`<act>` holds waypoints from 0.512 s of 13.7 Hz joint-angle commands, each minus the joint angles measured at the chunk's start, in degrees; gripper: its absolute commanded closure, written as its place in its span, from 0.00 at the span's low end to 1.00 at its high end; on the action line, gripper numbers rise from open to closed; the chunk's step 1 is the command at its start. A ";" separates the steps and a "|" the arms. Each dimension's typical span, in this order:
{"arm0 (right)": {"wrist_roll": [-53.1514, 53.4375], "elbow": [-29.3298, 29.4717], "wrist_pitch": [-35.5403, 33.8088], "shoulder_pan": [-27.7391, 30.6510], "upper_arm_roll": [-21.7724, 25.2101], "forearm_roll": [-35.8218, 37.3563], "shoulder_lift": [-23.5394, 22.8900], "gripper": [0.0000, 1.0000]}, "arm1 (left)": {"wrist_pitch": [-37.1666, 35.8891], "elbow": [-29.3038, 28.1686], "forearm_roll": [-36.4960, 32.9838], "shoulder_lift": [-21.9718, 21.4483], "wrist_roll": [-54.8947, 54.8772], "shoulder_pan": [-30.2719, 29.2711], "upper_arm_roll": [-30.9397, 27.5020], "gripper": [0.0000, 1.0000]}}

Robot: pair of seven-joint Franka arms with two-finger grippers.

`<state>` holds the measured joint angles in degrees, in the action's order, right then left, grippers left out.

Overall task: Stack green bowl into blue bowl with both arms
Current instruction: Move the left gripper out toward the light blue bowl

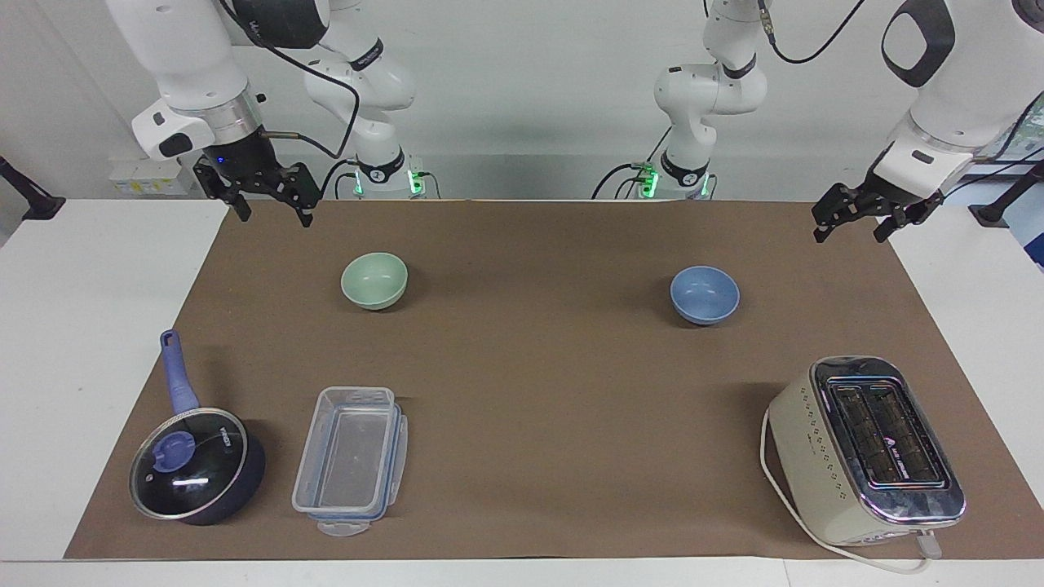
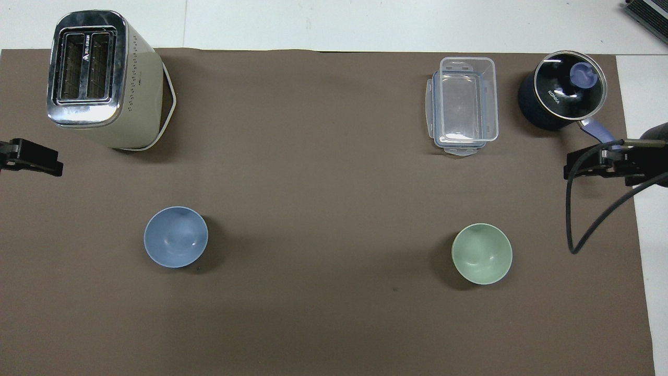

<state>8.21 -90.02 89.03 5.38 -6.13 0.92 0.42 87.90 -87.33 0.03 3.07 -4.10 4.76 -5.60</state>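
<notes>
- My left gripper [image 1: 852, 222] hangs with its jaws spread and nothing between them, over the brown mat's edge at the left arm's end of the table; my left arm waits.
- My right gripper [image 1: 272, 202] hangs likewise, jaws spread on nothing, over the mat's side edge at the right arm's end; that arm waits too.
- The small round pale mint-green bowl [image 1: 374, 280], smooth and matte, sits upright on the flat brown paper-like mat [image 1: 530, 391], toward the right arm's end.
- The small round periwinkle-blue bowl [image 1: 705, 295], same smooth matte make, sits upright toward the left arm's end, well apart from the green bowl with bare mat between them.
- In the overhead view, a cream toaster with a shiny chrome top [image 2: 102, 78] stands at about eleven o'clock from the blue bowl.
- A clear rectangular plastic box [image 2: 463, 104] lies at twelve o'clock from the green bowl; a dark blue saucepan with a glass lid [image 2: 561, 91] stands at one o'clock.
</notes>
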 commanded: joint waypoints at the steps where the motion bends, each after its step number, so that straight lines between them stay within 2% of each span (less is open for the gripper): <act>1: -0.83 -1.38 1.06 0.60 -0.29 0.05 1.16 0.00 | 1.12 -3.43 -0.99 -2.27 -1.17 -0.81 0.42 0.00; 7: -0.83 -1.38 1.06 0.60 -0.29 0.05 1.16 0.00 | 2.37 -6.87 -0.90 -3.95 -1.08 -1.07 0.51 0.00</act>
<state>8.21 -90.02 89.03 5.38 -6.13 0.92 0.42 88.26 -90.19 0.03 1.75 -4.28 4.68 -5.77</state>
